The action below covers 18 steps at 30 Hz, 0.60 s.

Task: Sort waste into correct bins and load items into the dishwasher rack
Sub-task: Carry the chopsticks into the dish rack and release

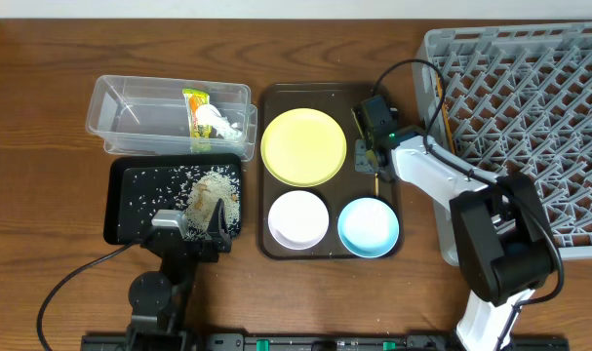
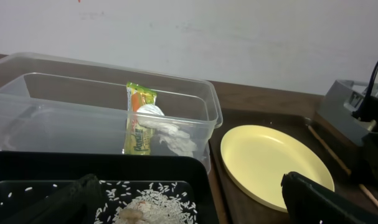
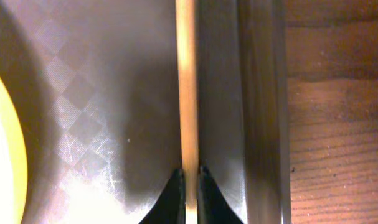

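- Brown wooden table (image 1: 42,117), plain white wall (image 2: 238,31) behind; the grey rack (image 1: 530,88) sits far right, cut off at the edge.
- Wrapper (image 1: 195,102) and tissue (image 1: 217,122) lie in the clear tub (image 1: 120,97), far left; rice (image 1: 213,190) covers the black tray (image 1: 120,210) nearer.
- Left gripper (image 1: 191,220) hangs above it, fingers spread wide.
- Right gripper (image 3: 189,180) pinches a chopstick (image 3: 187,93) at the right rim of the serving tray (image 1: 333,195); overhead, the arm hides most of it.

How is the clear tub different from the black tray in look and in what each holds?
The clear tub is see-through with tall walls; the black tray is opaque and shallow. The clear tub holds a snack wrapper and a tissue; the black tray holds rice. Both are rectangular.
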Tool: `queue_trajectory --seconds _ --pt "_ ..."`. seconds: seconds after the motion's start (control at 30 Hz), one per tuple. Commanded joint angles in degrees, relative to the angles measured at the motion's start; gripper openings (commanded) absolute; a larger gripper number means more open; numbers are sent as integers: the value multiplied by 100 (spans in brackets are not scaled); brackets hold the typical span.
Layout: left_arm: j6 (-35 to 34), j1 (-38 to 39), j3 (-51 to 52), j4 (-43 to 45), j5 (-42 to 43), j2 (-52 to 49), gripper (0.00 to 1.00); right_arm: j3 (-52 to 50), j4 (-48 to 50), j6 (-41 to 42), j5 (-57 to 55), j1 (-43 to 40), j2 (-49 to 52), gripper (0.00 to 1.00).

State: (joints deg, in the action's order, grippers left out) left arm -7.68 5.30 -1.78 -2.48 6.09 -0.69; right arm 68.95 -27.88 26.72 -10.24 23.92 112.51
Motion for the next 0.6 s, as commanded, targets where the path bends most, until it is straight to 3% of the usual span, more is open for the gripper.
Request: queue_trajectory --seconds 0.0,0.13,0.37,0.57 --pt "-28 -28 155 -72 101 44 95 -61 -151 -186 573 -22 -166 1" --pt "-28 -28 155 -74 101 46 95 -37 -190 -929 990 -203 -1158 1" --pt "-28 -28 155 -72 101 46 95 -37 -289 -2105 608 -955 -2710 1" --pt "-28 -28 155 -72 101 44 95 -39 254 -2583 435 -1917 -2828 1"
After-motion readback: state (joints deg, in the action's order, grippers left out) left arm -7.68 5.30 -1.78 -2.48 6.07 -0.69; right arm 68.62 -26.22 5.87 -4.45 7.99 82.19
